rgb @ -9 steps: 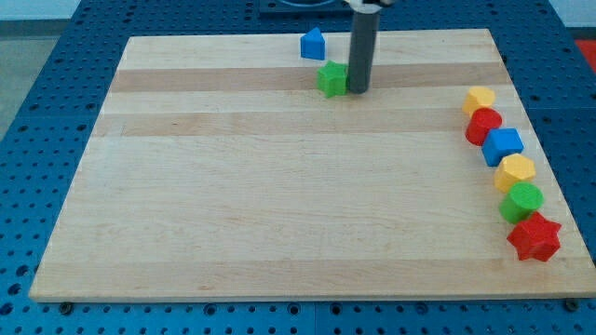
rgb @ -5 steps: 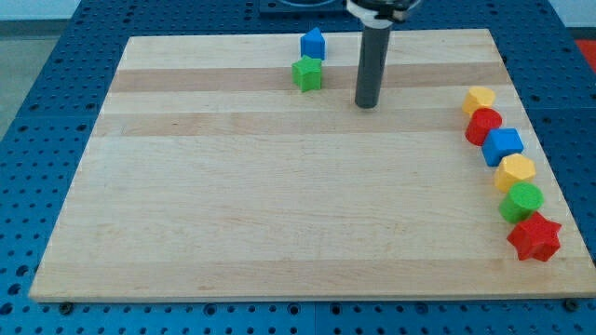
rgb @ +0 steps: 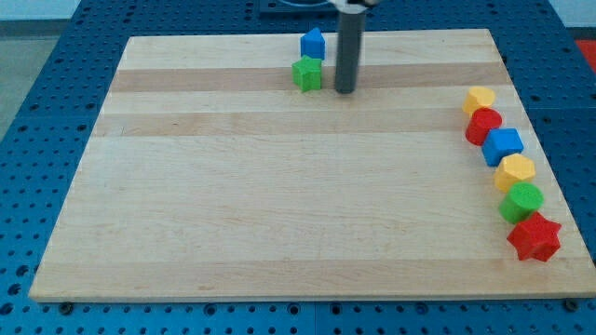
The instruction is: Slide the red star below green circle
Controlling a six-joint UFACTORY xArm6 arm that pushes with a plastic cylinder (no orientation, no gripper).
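Observation:
The red star (rgb: 535,237) lies at the view's lower right, at the bottom end of a column of blocks. The green circle (rgb: 521,201) sits just above it, touching or nearly touching it. My tip (rgb: 345,90) rests on the board near the view's top centre, far from both. It stands just to the right of a green star (rgb: 306,73), with a small gap between them.
A blue block with a pointed top (rgb: 313,43) sits above the green star. The right column, top to bottom above the green circle, holds a yellow block (rgb: 480,99), a red block (rgb: 484,125), a blue block (rgb: 504,146) and a yellow hexagon (rgb: 515,172).
The green star has slid left and slightly up, ending closer to the blue block. My tip moved down and right, then came back up and left beside the green star.

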